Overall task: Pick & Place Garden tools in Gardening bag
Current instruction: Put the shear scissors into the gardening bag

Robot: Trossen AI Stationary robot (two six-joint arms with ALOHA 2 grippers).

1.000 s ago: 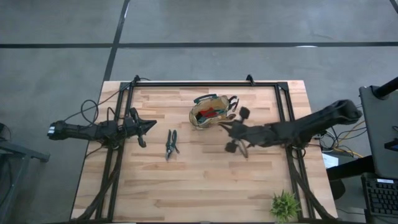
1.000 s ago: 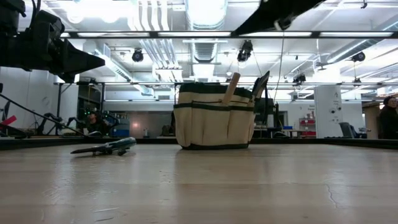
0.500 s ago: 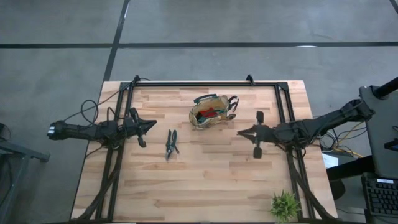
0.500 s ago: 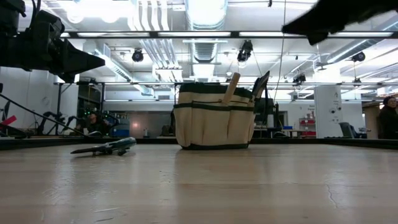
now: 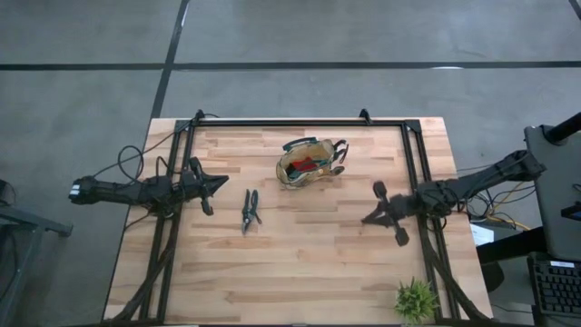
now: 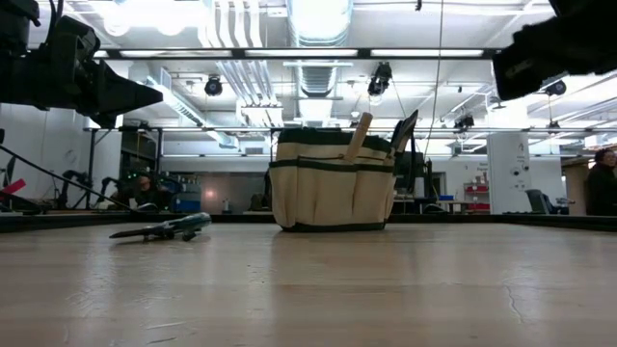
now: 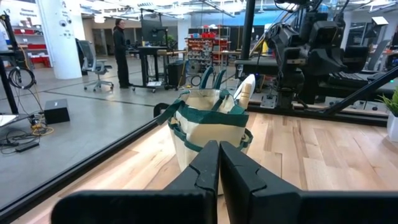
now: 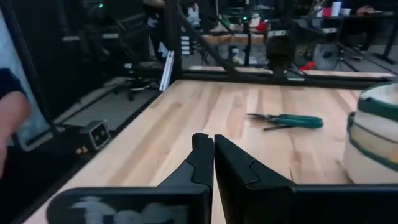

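The tan gardening bag [image 5: 309,163] with dark green trim stands upright on its base at the far middle of the table; it holds a red item [image 5: 313,165], and a wooden handle [image 6: 359,135] sticks out of its top. One pair of dark-handled pruning shears [image 5: 250,209] lies flat on the table to the bag's left, also seen in the low view [image 6: 164,229] and the right wrist view [image 8: 286,121]. My left gripper [image 5: 222,184] is shut and empty, left of the shears, pointing at the bag [image 7: 208,124]. My right gripper [image 5: 365,219] is shut and empty, right of and nearer than the bag.
A small green plant [image 5: 416,300] stands at the table's near right corner. A black frame rail [image 5: 300,123] runs along the far edge, with rails down both sides. Bare wood [image 5: 300,263] lies between the grippers and toward the near edge.
My right gripper has drawn back from beside the bag toward the table's right and near edges, its arm swinging away. The bag, the shears and my left gripper have stayed where they were.
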